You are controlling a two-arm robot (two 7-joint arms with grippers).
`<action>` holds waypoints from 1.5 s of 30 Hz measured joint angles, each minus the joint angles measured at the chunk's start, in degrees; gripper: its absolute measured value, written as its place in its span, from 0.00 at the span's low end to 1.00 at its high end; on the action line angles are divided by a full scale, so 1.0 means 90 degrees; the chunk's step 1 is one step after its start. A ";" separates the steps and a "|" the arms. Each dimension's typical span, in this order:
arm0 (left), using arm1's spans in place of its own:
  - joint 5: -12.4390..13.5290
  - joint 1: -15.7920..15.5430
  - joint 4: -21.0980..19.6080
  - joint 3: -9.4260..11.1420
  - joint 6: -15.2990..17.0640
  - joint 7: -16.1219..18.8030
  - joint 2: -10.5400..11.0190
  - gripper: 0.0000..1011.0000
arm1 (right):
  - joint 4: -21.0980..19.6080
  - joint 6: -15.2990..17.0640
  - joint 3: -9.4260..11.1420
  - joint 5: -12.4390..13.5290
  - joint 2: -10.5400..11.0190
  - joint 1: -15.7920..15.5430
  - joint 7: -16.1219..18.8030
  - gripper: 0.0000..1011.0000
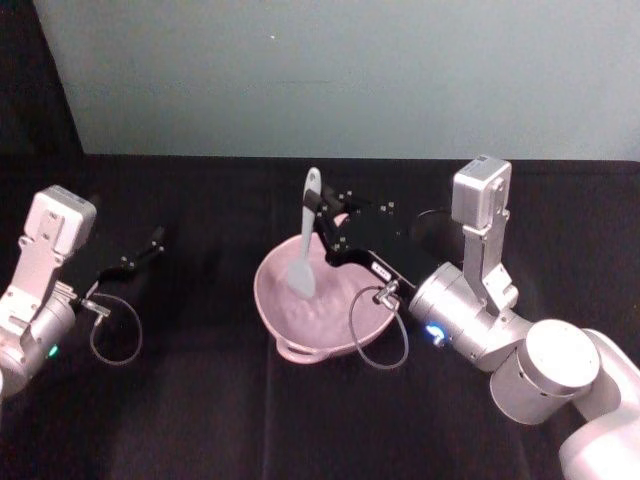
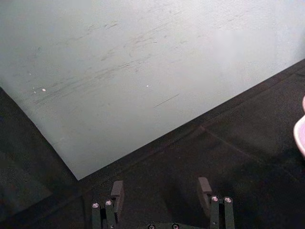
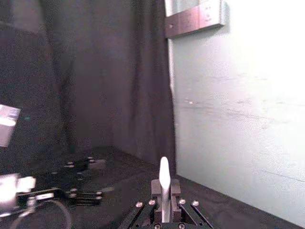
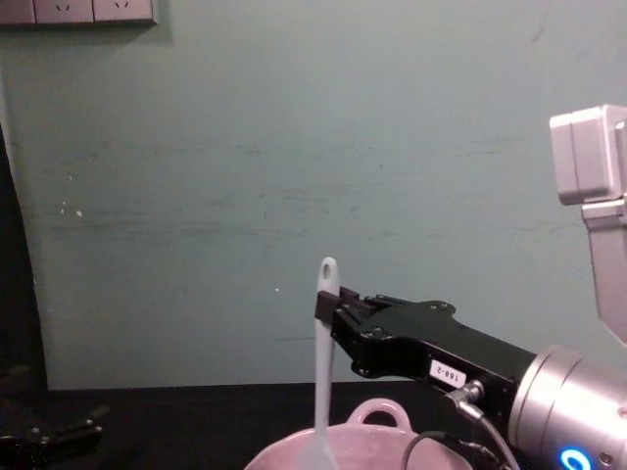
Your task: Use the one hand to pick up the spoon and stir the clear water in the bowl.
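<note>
The right gripper (image 1: 318,215) reaches in from the right and hangs above the far part of the bowl (image 1: 335,312). Its slim black jaws are drawn narrow, pinching the white spoon (image 1: 306,238) on the upper part of its handle. In the right wrist view the handle (image 3: 164,177) rises straight up between the two pads (image 3: 174,187) with no gap on either side. The spoon stands nearly upright, the holed end poking above the gripper (image 4: 326,311) and the flat paddle head down inside the pink bowl, towards its left side.

From the chest view the lower part of the spoon (image 4: 320,392) runs off the bottom of the picture, so where the paddle ends is cut off. Whether it touches the bottom cannot be told. The bowl's inside looks mottled, and water is hard to make out. The bowl sits at the middle of the black cloth (image 1: 200,410), its loop handle on the near side.

The left gripper (image 1: 155,240) is parked well to the left, low over the cloth and apart from the bowl. Its fingers (image 2: 116,191) stand wide apart with nothing between them. A sliver of the pink bowl (image 2: 301,136) shows at the edge of the left wrist view.
</note>
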 joint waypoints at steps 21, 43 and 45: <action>0.0000 0.0000 0.0000 0.0000 0.0000 0.0000 0.0000 1.00 | -0.0405 0.0388 0.0546 -0.0115 0.0394 -0.0183 -0.0003 0.11; 0.0000 0.0000 0.0000 0.0000 0.0000 0.0000 0.0000 1.00 | -0.0456 0.0631 0.0120 0.0513 0.0363 -0.0189 0.0364 0.11; 0.0000 0.0000 0.0000 0.0000 0.0000 0.0000 0.0000 1.00 | -0.0368 0.0583 0.0095 0.0477 0.0314 -0.0127 0.0325 0.11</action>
